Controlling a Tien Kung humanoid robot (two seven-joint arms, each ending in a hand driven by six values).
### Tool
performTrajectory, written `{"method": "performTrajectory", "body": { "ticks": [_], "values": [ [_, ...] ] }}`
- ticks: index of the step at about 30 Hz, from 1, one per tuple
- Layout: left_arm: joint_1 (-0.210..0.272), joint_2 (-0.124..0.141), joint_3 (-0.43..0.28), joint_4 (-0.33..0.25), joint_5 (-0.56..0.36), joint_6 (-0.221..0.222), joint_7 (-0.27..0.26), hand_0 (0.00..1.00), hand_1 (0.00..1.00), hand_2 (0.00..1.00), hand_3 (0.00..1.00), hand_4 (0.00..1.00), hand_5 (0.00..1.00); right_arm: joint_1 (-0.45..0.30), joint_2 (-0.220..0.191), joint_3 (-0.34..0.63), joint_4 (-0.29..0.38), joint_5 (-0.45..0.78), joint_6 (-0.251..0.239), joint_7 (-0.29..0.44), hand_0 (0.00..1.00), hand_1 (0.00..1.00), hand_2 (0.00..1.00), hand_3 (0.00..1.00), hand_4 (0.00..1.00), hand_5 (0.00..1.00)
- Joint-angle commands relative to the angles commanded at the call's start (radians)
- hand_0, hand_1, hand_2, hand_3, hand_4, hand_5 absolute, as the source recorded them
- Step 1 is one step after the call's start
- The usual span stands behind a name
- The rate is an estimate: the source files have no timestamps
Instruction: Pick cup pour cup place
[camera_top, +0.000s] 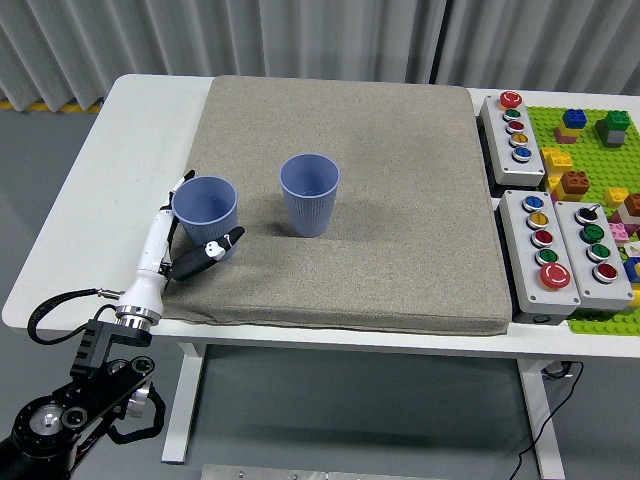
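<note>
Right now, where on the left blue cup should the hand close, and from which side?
Grip the left blue cup around its mid sidewall, coming from its left, where the left hand already wraps it. It stands upright with its mouth open and tapers downward, so a side wrap looks steadiest.

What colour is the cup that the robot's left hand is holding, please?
The cup in the left hand is a pale blue, seen in the head view.

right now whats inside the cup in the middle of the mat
The middle blue cup stands upright on the grey mat. Its inner wall shows plain blue with nothing visible in it, but the near wall hides the bottom, so a small amount there cannot be ruled out.
</note>
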Motion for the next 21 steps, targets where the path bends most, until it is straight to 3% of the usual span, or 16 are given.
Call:
{"method": "performTrajectory", "body": {
  "ticks": [3, 21],
  "values": [
    [0.003, 0.003, -0.003, -0.004, 0.010, -0.008, 0.011, 0.909, 0.911, 0.998, 0.998, 0.982, 0.450, -0.001, 0.000, 0.001, 0.000, -0.002, 0.000, 0.000, 0.640, 0.605, 0.510, 0.588, 0.002, 0.002],
    [0.081, 0.044, -0.061, -0.086, 0.036, -0.007, 0.015, 0.917, 0.918, 0.998, 0.998, 0.988, 0.451, -0.004, 0.000, 0.005, 0.000, -0.006, 0.003, 0.001, 0.640, 0.604, 0.510, 0.588, 0.002, 0.002]
  ]
}}
